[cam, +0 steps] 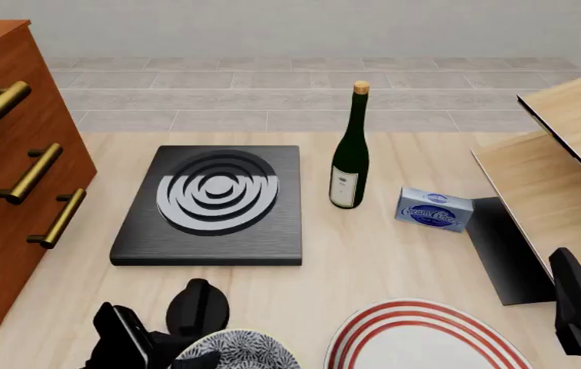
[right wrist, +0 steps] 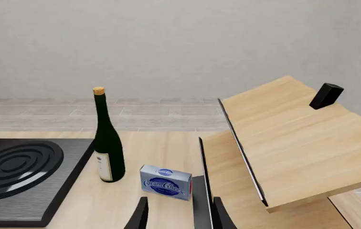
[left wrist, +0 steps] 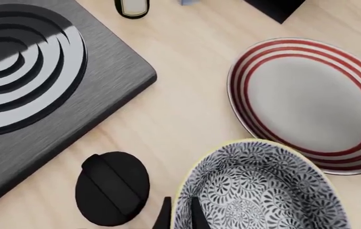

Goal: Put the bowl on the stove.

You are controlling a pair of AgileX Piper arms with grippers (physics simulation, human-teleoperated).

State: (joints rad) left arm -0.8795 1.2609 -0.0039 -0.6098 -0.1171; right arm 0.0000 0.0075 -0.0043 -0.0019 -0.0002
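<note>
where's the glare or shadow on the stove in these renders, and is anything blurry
Front view: the stove shows a bright sheen across its burner rings, with a darker band across their upper part. Left wrist view: the same rings are split, one part shadowed and the other lit pale. Right wrist view: the rings look uniformly dark, no glare. No view shows blur; the bowl pattern is crisp.

Simulated kitchen: stove (cam: 214,206), wine bottle (cam: 350,154), plate (cam: 424,338), wooden drawers (cam: 14,169).

Both arms matte black and pale grey, blocky angular housings. Left gripper (left wrist: 179,214): thin flat black fingers, tapered tips. Right gripper (right wrist: 177,212): same dark blades. No cables, screws or markings visible.
</note>
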